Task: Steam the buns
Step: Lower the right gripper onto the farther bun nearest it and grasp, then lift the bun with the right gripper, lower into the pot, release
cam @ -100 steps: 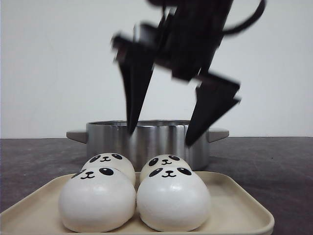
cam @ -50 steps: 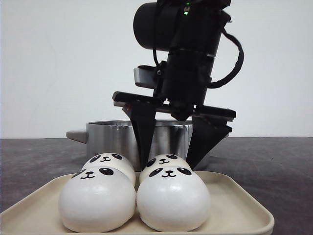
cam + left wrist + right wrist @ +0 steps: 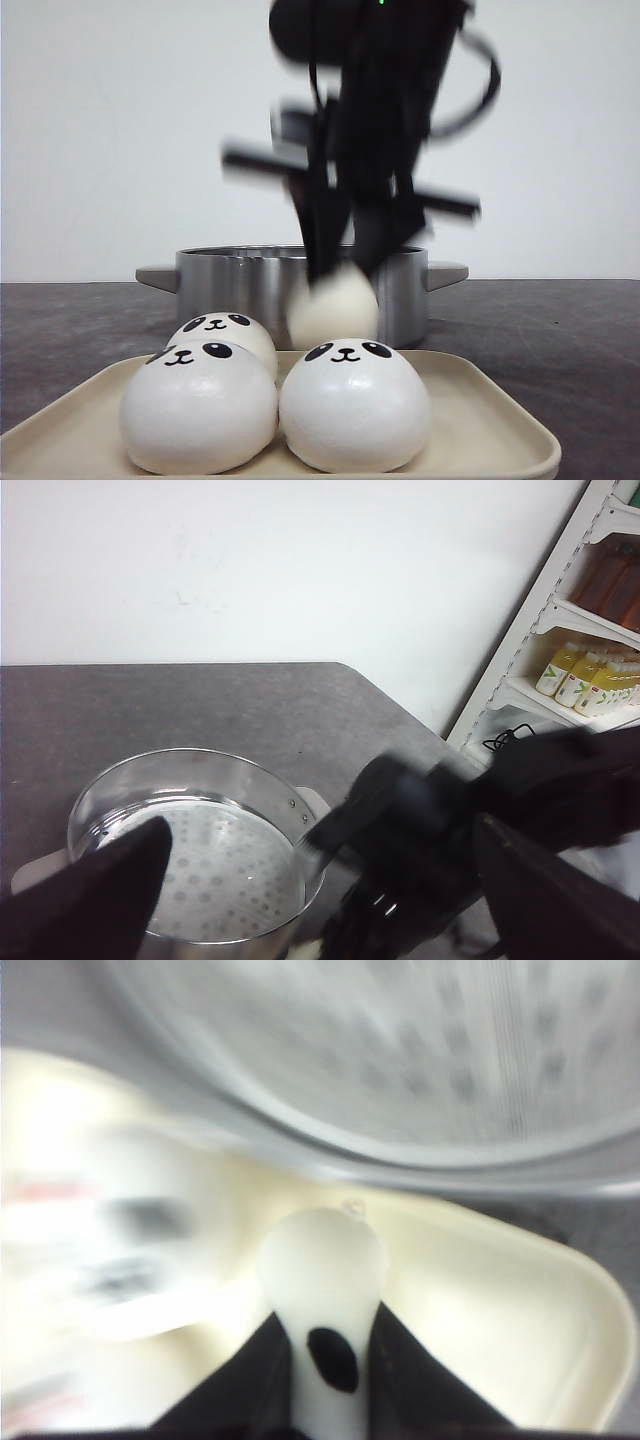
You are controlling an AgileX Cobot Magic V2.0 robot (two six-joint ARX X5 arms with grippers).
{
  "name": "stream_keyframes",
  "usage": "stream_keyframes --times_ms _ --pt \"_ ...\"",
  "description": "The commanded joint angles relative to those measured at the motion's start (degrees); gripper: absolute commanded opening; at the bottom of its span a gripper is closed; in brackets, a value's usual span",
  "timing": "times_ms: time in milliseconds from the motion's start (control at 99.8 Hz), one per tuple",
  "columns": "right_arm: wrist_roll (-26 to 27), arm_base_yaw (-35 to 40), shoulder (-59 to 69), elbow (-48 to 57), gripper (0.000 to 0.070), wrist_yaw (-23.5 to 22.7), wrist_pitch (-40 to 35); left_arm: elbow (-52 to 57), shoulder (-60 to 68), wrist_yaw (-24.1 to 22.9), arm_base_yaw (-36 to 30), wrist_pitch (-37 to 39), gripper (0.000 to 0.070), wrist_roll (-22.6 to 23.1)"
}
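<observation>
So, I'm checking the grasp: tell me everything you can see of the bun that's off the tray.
The lifted bun is white, soft-looking and motion-blurred in the front view, hanging above the beige tray in front of the steel pot. The right gripper pinches it between its jaws, squeezing it narrow; the right wrist view shows one black oval eye mark between them. Nothing else touches it.
</observation>
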Motion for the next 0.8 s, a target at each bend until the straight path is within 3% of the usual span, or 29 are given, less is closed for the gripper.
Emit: stream_keyframes --times_ms 0,150,290,571,791 --pt "-1.81 1.22 -3.98 4.66 0.001 0.44 1.2 0.79 0.26 -0.26 -0.26 0.7 0.0592 -0.44" --pt "-6.88 0.68 -6.97 12.0 0.0009 5.29 3.13 0.79 0.26 -0.28 -0.26 0.7 0.0592 -0.44" --pt "-11.19 -4.2 -5.07 16.55 0.0008 8.13 5.57 0.79 0.44 -0.28 -0.26 1.03 0.0592 -0.44" --pt "-11.96 -12.92 6.25 16.61 0.0009 7.43 12.7 0.79 0.5 -0.31 -0.26 0.96 0.0592 0.48" --pt "-11.91 -15.34 16.37 16.61 0.0009 3.17 16.52 0.79 0.5 -0.31 -0.26 0.83 0.0592 0.48"
